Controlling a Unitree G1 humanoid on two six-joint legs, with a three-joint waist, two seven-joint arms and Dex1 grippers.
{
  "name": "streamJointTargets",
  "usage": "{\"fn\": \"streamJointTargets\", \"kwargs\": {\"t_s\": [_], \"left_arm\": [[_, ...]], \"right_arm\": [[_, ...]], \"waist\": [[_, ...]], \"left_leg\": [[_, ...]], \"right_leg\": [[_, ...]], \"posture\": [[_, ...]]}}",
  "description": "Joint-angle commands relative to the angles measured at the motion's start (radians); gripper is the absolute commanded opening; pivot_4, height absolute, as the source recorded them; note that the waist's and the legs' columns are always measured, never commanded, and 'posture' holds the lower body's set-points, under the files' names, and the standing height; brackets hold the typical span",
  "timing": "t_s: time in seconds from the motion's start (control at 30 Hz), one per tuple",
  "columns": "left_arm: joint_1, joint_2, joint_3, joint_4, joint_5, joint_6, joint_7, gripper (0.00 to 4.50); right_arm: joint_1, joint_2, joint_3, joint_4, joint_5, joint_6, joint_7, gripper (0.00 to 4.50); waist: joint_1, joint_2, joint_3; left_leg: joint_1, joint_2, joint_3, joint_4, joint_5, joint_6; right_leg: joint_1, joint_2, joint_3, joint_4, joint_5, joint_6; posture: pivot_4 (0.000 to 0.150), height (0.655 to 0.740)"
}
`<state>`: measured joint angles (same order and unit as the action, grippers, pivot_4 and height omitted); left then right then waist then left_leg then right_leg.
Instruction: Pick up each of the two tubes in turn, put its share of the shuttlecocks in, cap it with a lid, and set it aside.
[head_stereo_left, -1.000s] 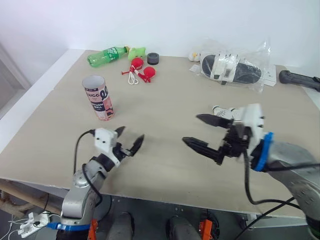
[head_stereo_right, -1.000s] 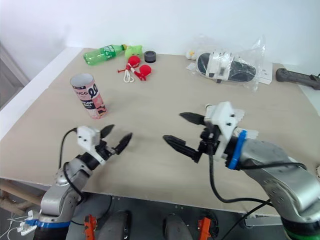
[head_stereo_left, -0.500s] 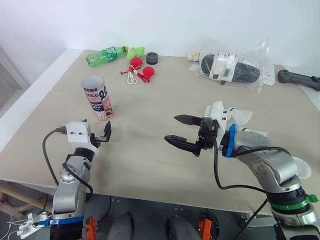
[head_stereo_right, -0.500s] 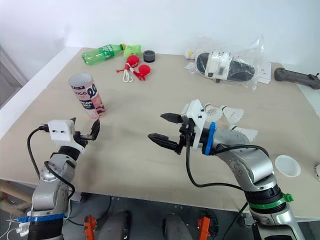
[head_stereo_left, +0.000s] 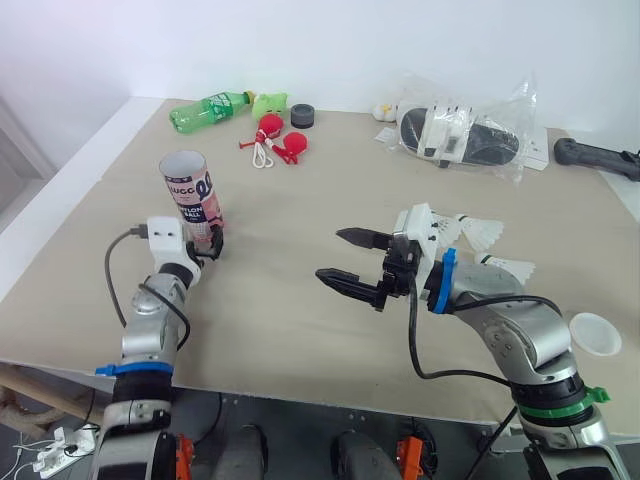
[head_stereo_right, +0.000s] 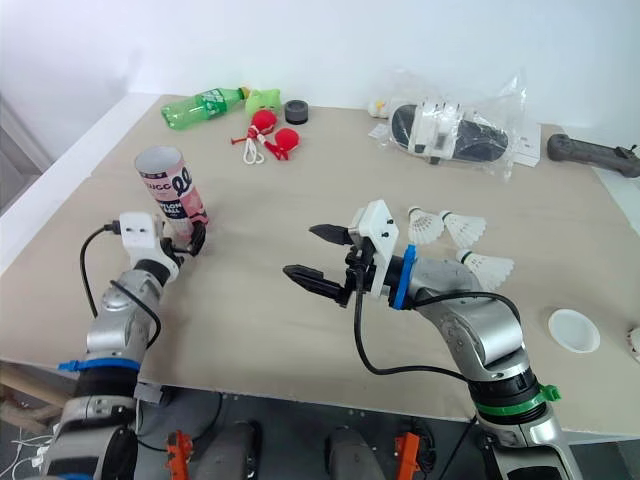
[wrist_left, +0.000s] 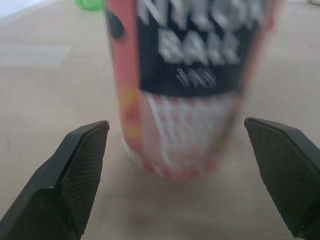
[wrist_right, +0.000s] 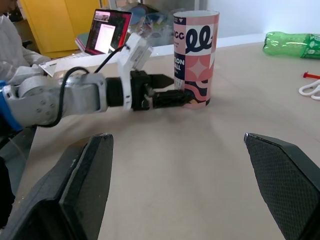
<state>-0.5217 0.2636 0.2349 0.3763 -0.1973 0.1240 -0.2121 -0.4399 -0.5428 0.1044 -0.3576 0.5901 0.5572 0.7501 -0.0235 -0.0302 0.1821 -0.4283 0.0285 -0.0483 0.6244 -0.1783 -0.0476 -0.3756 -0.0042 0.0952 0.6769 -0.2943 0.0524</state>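
A pink tube (head_stereo_left: 192, 195) stands upright, open-topped, on the left of the table (head_stereo_left: 310, 190). The left gripper (head_stereo_left: 208, 246) sits at its base, fingers spread to either side without touching it. The right gripper (head_stereo_left: 330, 254) hovers mid-table, fingers spread and empty, shuttlecocks (head_stereo_left: 480, 232) lying just behind it

I read this as a robotics lab or test room, not a home. My work surface is a plain beige table (head_stereo_left: 300, 200) set against a bare white wall (head_stereo_left: 330, 40). It carries a jumble of unrelated props: a green bottle (head_stereo_left: 205, 108), a black roll (head_stereo_left: 305, 117), red toys (head_stereo_left: 282, 138) with a white cord, something black and white sealed in a clear plastic bag (head_stereo_left: 460, 135), and loose shuttlecocks (head_stereo_right: 445, 227). Past the table, my right wrist view shows an open laptop (wrist_right: 107, 37), yellow cabinet fronts (wrist_right: 60, 22) and a person in white (wrist_right: 12, 52). A power strip (head_stereo_left: 52, 455) with cables lies on the floor by the table's near corner.
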Motion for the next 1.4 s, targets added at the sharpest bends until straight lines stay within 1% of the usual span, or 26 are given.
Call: {"fn": "streamJointTargets", "kwargs": {"t_s": [0.03,0.27,0.5,0.57,0.63,0.67,0.83,0.93,1.0,1.07,1.13,1.2,1.33,1.4], "left_arm": [[-0.088,0.028,0.016,0.114,-0.004,-0.071,-0.023,4.50],[-0.235,0.052,0.002,0.385,0.014,-0.182,-0.067,4.50],[-0.297,0.050,0.001,0.523,0.022,-0.249,-0.089,4.50],[-0.307,0.048,0.007,0.546,0.021,-0.264,-0.082,3.95],[-0.315,0.049,0.007,0.564,0.019,-0.275,-0.092,3.23],[-0.320,0.051,0.005,0.573,0.022,-0.276,-0.091,2.99],[-0.318,0.060,0.005,0.579,0.021,-0.299,-0.106,2.99],[-0.307,0.070,-0.010,0.545,0.028,-0.309,-0.144,2.99],[-0.291,0.085,-0.042,0.485,0.040,-0.308,-0.209,2.99],[-0.264,0.118,-0.094,0.370,0.049,-0.273,-0.310,2.99],[-0.231,0.175,-0.176,0.213,0.055,-0.199,-0.470,2.99],[-0.208,0.224,-0.234,0.106,0.057,-0.143,-0.572,2.99],[-0.208,0.298,-0.317,-0.024,0.049,-0.026,-0.740,2.99],[-0.220,0.318,-0.344,-0.054,0.055,0.010,-0.794,2.99]], "right_arm": [[-0.001,0.009,-0.029,-0.042,-0.008,-0.017,-0.012,4.47],[0.000,0.029,-0.028,-0.043,-0.023,-0.020,-0.030,4.47],[0.006,0.032,-0.036,-0.057,-0.028,-0.018,-0.045,4.47],[0.007,0.034,-0.039,-0.063,-0.028,-0.017,-0.053,4.50],[0.007,0.035,-0.039,-0.064,-0.027,-0.016,-0.056,4.50],[0.007,0.034,-0.039,-0.064,-0.028,-0.016,-0.056,4.50],[0.017,0.025,-0.061,-0.080,-0.015,-0.004,-0.069,4.50],[0.027,0.017,-0.101,-0.090,0.000,0.012,-0.085,4.50],[0.054,0.000,-0.165,-0.104,0.013,0.029,-0.112,4.50],[0.111,-0.017,-0.246,-0.131,0.021,0.044,-0.153,4.50],[0.196,-0.025,-0.311,-0.169,-0.011,0.041,-0.209,4.50],[0.250,-0.025,-0.337,-0.198,-0.046,0.029,-0.255,4.50],[0.309,-0.023,-0.357,-0.211,-0.164,0.025,-0.384,4.50],[0.327,-0.027,-0.347,-0.207,-0.216,0.012,-0.415,4.50]], "waist": [[0.000,0.000,0.000],[0.000,0.000,0.000],[-0.001,0.000,0.000],[-0.001,0.000,0.000],[-0.001,0.000,0.000],[-0.001,0.000,0.000],[-0.001,0.000,0.000],[0.000,0.000,0.000],[-0.001,0.000,0.000],[0.001,0.000,0.000],[0.003,0.000,0.000],[0.001,0.000,0.000],[-0.004,0.002,-0.001],[-0.007,0.002,-0.001]], "left_leg": [[0.000,0.000,0.000,0.000,0.000,0.000],[-0.001,0.000,0.000,0.000,0.000,0.000],[-0.002,0.000,-0.001,0.000,0.000,0.000],[-0.002,-0.001,-0.002,0.000,0.000,0.000],[-0.002,-0.001,-0.003,0.000,0.000,-0.001],[-0.002,-0.001,-0.003,0.000,0.000,-0.001],[-0.003,-0.001,-0.006,0.000,0.001,-0.002],[-0.004,-0.001,-0.008,0.000,0.002,-0.004],[-0.004,-0.001,-0.009,0.000,0.003,-0.004],[-0.004,-0.001,-0.009,0.000,0.003,-0.005],[-0.006,-0.001,-0.010,0.000,0.003,-0.005],[-0.008,-0.001,-0.011,0.000,0.003,-0.006],[-0.007,-0.001,-0.010,-0.001,0.006,-0.006],[-0.006,0.000,-0.010,-0.001,0.007,-0.004]], "right_leg": [[0.000,0.000,0.000,0.000,0.000,0.000],[-0.001,0.000,0.000,0.000,0.000,0.000],[-0.001,0.000,-0.001,0.001,0.000,0.000],[-0.002,0.000,-0.002,0.001,0.000,0.000],[-0.002,0.000,-0.003,0.001,0.000,0.000],[-0.002,0.000,-0.003,0.001,0.000,0.000],[-0.002,0.000,-0.006,0.002,0.000,-0.001],[-0.002,0.000,-0.009,0.002,0.001,-0.002],[-0.002,0.000,-0.010,0.002,0.001,-0.002],[-0.002,0.000,-0.010,0.002,0.001,-0.002],[-0.002,-0.001,-0.012,0.002,0.001,-0.003],[-0.004,-0.001,-0.012,0.003,0.000,-0.004],[-0.006,-0.001,-0.012,0.005,0.001,-0.005],[-0.006,0.001,-0.011,0.006,0.001,-0.005]], "posture": [[0.150,0.7400],[0.150,0.7400],[0.150,0.7400],[0.150,0.7400],[0.150,0.7400],[0.150,0.7400],[0.150,0.7400],[0.150,0.7400],[0.150,0.7400],[0.150,0.7400],[0.150,0.7400],[0.150,0.7400],[0.150,0.7400],[0.150,0.7400]]}}
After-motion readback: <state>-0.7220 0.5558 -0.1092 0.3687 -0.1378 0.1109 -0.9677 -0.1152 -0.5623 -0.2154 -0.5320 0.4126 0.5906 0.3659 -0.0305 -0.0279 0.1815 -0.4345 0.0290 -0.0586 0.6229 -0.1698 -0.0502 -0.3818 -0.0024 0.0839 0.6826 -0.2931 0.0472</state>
